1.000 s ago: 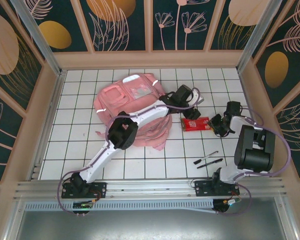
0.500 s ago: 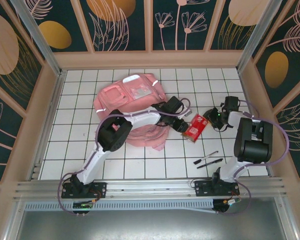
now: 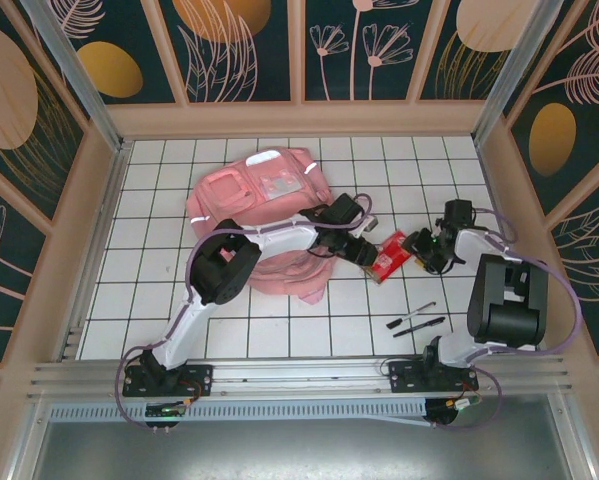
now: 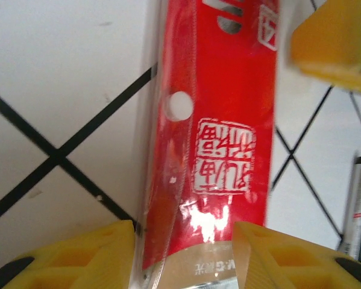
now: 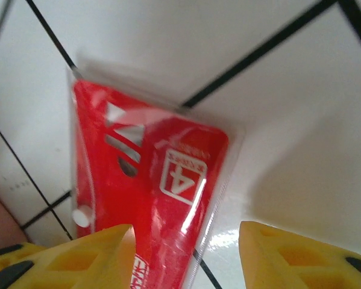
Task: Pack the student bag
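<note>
top view: student bag (image 3: 249,205) lies flat on the white tiled table (image 3: 159,290), toward 11 o'clock from the table's middle, with its clear pocket at the 12 o'clock end. the left arm (image 3: 279,235) crosses the bag's near right part and hides a strip of it, and whether any zip is open cannot be made out. a red packet (image 3: 390,256) sits just off the bag at 3 o'clock, tilted, with the left gripper (image 3: 369,253) at its 9 o'clock end and the right gripper (image 3: 426,243) at its 3 o'clock end. in this view both sets of jaws are too small and dark to read. two pens (image 3: 416,322) lie apart from the packet, toward 5 o'clock. left wrist view: the packet runs up between the yellow fingers (image 4: 78,253). one finger meets its clear edge and the other overlaps its red face, and whether they pinch it or only straddle it cannot be told. the packet's bottom end is cut off by the frame, the white square seal is sharp, and a yellow finger of the other gripper is cut off at 1 o'clock. right wrist view: jaws released and standing apart, the packet's corner between them, bare tile between it and the right-hand finger. the packet's lower part is cut off.
</note>
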`<state>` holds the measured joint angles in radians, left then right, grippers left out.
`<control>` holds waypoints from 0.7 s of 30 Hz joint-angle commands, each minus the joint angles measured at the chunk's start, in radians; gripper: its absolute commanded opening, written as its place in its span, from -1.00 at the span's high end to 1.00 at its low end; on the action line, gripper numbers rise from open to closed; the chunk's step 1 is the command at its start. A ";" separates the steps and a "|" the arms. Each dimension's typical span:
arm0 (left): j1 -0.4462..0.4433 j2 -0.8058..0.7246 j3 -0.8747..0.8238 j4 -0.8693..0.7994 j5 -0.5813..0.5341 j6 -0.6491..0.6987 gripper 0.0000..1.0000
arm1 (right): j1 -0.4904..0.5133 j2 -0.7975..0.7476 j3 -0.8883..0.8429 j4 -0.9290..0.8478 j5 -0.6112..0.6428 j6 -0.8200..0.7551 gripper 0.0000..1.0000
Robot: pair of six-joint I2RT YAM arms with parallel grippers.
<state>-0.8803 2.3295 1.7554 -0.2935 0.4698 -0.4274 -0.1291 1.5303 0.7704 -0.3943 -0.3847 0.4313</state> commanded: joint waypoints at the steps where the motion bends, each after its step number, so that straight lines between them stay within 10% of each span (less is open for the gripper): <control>1: -0.003 0.068 0.100 -0.080 0.066 -0.059 0.08 | 0.024 0.050 -0.009 0.013 -0.037 -0.024 0.03; 13: -0.003 0.174 0.232 -0.217 0.032 -0.078 0.05 | 0.119 0.118 0.002 0.077 -0.123 -0.101 0.54; 21: -0.002 0.182 0.252 -0.259 -0.004 -0.091 0.10 | 0.116 0.064 -0.004 0.095 -0.216 -0.093 0.47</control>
<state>-0.8742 2.4657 2.0174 -0.5396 0.4900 -0.5037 -0.0513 1.6089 0.7883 -0.2871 -0.4458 0.3462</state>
